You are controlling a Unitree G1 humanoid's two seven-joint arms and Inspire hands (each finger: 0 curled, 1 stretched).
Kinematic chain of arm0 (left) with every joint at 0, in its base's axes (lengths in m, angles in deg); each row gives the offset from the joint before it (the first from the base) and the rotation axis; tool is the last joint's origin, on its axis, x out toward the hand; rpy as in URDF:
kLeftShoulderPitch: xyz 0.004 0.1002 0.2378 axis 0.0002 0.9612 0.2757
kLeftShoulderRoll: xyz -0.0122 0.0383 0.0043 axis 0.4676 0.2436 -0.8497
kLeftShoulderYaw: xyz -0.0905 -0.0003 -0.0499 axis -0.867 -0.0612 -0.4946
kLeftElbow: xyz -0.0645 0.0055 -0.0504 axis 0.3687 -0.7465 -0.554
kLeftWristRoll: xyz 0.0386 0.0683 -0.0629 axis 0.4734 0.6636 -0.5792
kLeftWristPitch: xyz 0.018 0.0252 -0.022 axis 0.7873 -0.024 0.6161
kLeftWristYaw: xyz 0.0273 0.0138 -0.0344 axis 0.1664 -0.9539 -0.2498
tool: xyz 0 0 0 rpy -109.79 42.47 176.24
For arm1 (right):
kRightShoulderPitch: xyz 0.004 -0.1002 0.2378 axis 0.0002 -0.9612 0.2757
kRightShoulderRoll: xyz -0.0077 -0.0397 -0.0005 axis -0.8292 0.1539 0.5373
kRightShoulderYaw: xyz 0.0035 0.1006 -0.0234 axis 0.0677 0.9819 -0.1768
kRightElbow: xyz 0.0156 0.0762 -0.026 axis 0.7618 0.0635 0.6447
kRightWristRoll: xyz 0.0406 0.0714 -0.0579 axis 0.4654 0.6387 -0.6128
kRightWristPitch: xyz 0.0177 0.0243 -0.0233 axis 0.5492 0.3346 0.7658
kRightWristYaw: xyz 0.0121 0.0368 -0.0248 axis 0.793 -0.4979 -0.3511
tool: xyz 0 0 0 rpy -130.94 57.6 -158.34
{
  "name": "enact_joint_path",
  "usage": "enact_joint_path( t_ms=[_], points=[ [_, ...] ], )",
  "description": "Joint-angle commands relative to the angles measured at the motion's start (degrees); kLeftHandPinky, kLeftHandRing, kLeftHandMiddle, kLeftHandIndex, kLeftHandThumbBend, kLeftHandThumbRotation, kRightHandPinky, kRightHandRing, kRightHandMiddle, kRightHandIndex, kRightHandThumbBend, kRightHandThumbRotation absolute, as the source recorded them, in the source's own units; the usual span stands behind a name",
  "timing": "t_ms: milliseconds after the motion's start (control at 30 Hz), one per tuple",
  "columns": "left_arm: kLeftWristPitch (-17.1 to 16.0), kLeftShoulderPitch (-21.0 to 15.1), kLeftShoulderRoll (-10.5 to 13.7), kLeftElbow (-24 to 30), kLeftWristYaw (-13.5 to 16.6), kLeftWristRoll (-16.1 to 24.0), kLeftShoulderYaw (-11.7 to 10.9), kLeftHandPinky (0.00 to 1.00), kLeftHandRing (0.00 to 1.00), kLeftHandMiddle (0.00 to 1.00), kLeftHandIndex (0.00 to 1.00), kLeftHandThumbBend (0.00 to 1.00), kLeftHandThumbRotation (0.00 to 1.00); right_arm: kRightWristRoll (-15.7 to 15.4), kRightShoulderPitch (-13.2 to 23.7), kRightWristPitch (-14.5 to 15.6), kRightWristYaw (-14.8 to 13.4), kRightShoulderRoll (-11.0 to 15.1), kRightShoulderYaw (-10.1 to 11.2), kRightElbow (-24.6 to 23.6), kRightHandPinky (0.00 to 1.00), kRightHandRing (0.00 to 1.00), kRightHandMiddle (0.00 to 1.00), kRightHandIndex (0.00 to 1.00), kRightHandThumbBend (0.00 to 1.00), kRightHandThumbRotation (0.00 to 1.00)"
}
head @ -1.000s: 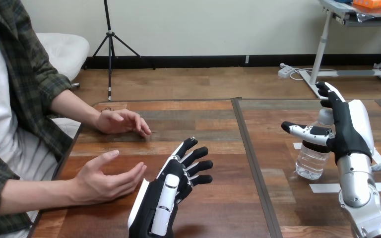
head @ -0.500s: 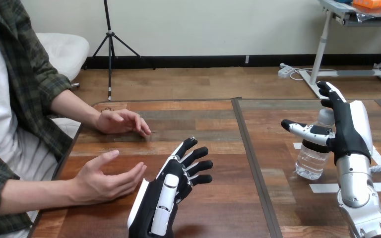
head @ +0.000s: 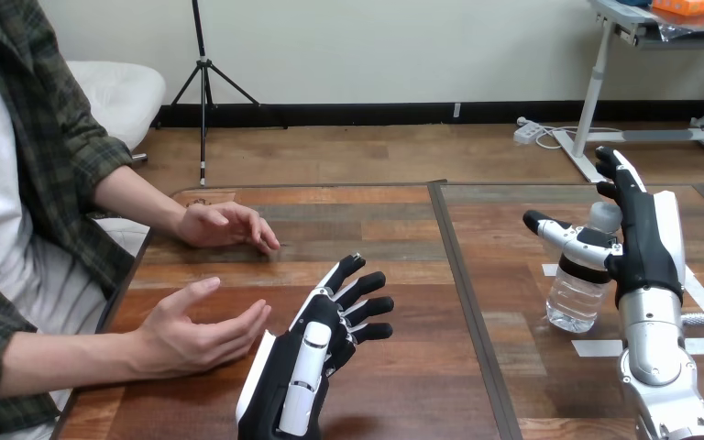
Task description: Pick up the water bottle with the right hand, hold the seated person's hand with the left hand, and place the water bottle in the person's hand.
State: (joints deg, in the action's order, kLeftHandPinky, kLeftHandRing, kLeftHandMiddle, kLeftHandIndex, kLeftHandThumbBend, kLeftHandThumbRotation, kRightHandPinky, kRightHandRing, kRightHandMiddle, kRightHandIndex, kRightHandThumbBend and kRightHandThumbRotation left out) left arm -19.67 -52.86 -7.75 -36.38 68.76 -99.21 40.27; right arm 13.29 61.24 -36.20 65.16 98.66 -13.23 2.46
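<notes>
Water bottle (head: pixel 576 293) stands upright on the worktop (head: pixel 422 385) at the right, just beside the right hand (head: pixel 643 240) — fingers straight, thumb spread across its front, nothing closed round it. The left hand (head: pixel 316 353), fingers spread, hovers near the person's upturned hand (head: pixel 192 335), apart from it. If the thumb closes first it could tip the light bottle over — before the fingers wrap it.

The clear water bottle (head: pixel 576 291), white-capped and dark-banded, is standing upright on the right part of the table (head: pixel 403 385), while well apart at the left the person's nearer hand (head: pixel 192 337) is lying open, palm turned inward, and the person's farther hand (head: pixel 223 225) is resting palm down.
</notes>
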Motion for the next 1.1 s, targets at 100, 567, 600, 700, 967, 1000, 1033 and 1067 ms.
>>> enact_joint_path(
  t_ms=[100, 567, 600, 700, 967, 1000, 1033, 1067],
  points=[
    [-1.1, -1.4, -3.2, 2.6, -0.2, -0.1, 0.1, 0.72, 0.80, 0.85, 0.90, 0.47, 1.00, 2.4, 0.4, 0.9, 1.7, -3.1, 1.3, 4.8, 0.89, 0.92, 0.93, 0.93, 0.64, 0.00],
    [-0.8, -1.1, -3.0, 3.2, 0.1, 0.0, 0.0, 0.73, 0.81, 0.85, 0.90, 0.47, 1.00, 8.1, 1.5, -2.9, 5.2, -5.7, 5.1, 8.6, 0.93, 0.94, 0.95, 0.94, 0.61, 0.00],
    [-0.8, -1.1, -3.0, 3.2, 0.1, 0.0, -0.1, 0.73, 0.81, 0.85, 0.90, 0.47, 1.00, 8.3, 1.6, -3.1, 5.4, -5.7, 5.3, 8.9, 0.93, 0.94, 0.95, 0.94, 0.61, 0.00],
    [-0.9, -1.1, -3.0, 3.2, 0.2, 0.2, -0.1, 0.73, 0.81, 0.85, 0.90, 0.47, 1.00, 9.1, 1.6, -4.2, 6.1, -6.1, 5.9, 9.5, 0.95, 0.95, 0.95, 0.94, 0.60, 0.00],
    [-1.3, -1.4, -2.9, 2.9, 0.1, 0.3, -0.2, 0.73, 0.80, 0.85, 0.90, 0.46, 1.00, 10.0, 1.6, -5.6, 6.9, -6.7, 6.8, 10.5, 0.97, 0.96, 0.96, 0.95, 0.59, 0.00],
    [-1.3, -1.4, -2.9, 2.9, 0.1, 0.3, -0.2, 0.73, 0.80, 0.85, 0.90, 0.46, 1.00, 10.0, 1.6, -5.8, 6.9, -6.7, 6.9, 10.7, 0.97, 0.96, 0.96, 0.95, 0.59, 0.00],
    [-1.2, -1.4, -2.9, 2.9, 0.1, 0.2, -0.2, 0.73, 0.80, 0.85, 0.90, 0.45, 1.00, 9.9, 1.5, -6.1, 6.8, -6.8, 6.9, 10.8, 0.97, 0.96, 0.96, 0.95, 0.59, 0.00],
    [-1.1, -1.4, -2.9, 3.0, 0.2, 0.2, -0.2, 0.73, 0.80, 0.85, 0.90, 0.46, 1.00, 9.8, 1.5, -6.3, 6.8, -6.8, 6.9, 10.9, 0.97, 0.96, 0.96, 0.95, 0.59, 0.00]
  ],
)
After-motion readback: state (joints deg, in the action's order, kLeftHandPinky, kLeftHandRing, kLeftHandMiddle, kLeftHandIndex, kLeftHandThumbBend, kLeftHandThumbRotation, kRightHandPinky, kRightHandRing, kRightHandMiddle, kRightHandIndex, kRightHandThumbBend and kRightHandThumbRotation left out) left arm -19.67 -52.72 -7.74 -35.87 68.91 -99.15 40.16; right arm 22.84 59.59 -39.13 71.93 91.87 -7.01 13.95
